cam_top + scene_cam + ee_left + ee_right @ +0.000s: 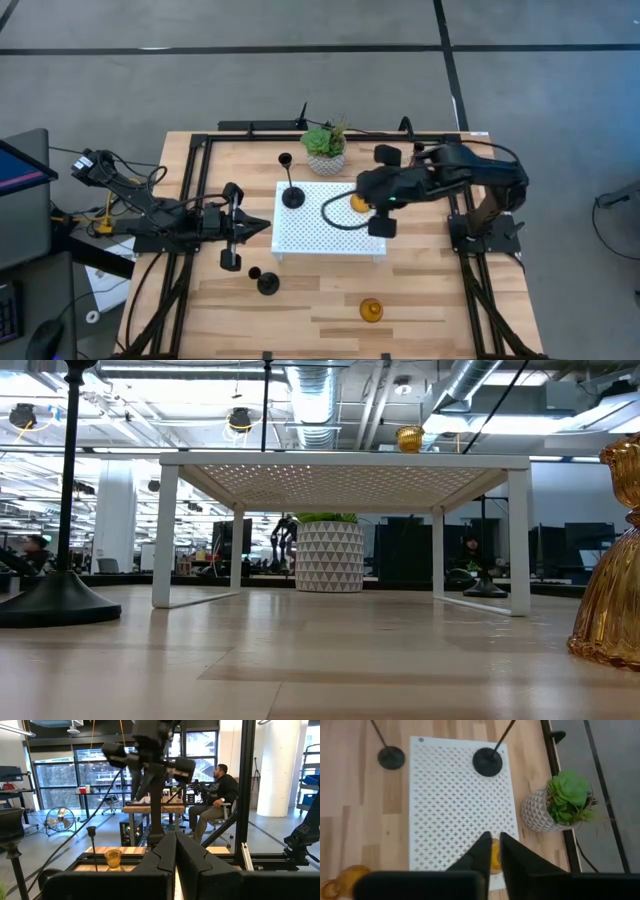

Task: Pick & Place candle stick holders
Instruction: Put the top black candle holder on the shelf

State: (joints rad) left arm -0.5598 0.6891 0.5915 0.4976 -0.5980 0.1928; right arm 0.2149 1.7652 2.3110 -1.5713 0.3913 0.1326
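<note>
- High view: a white perforated shelf (325,235) stands mid-table. On it are a tall black candle holder (292,196) near its left rear corner and an amber holder (359,204) near its right edge.
- The right gripper (367,203) is over that amber holder; from above I cannot tell whether it grips it.
- The left gripper (262,227) hangs just beside the shelf's left edge, its fingers pressed together with nothing between them.
- A second tall black holder (267,282) stands on the wood in front of the shelf, and a second amber holder (371,311) sits nearer the front edge. A potted plant (326,147) is behind the shelf.
- Low view: the shelf (345,464) spans the middle, the amber holder (409,438) on top of it. The tall holder's round base (58,601) is at left, the other amber holder (612,600) close at right, the plant's white pot (329,557) beyond.
- Left wrist view: its fingers (165,857) meet, empty. The amber holder (113,858) shows on the shelf below the right arm. A seated person (218,795) is behind.
- Right wrist view: the fingers (481,852) stand slightly apart above the amber holder (494,856), not clamped on it. The two black round bases (487,761) (391,757) lie beyond.
</note>
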